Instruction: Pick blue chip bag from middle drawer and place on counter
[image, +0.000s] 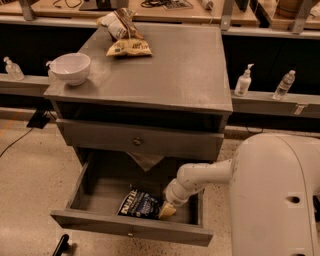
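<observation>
The blue chip bag (140, 204) lies flat on the floor of the open middle drawer (130, 226), right of its centre, white lettering up. My gripper (167, 210) reaches down into the drawer from the right on the white arm (210, 175). Its tan fingertips (167, 211) touch the bag's right edge. The counter (180, 70) is the grey cabinet top above.
A white bowl (71, 67), a tan-yellow bag (128, 48) and a white-and-brown bag (118, 24) sit on the counter's left and back. A shut knobbed drawer (136, 142) overhangs the open one. Bottles (243, 81) stand on the ledge at the right. My white body (280, 200) fills the lower right.
</observation>
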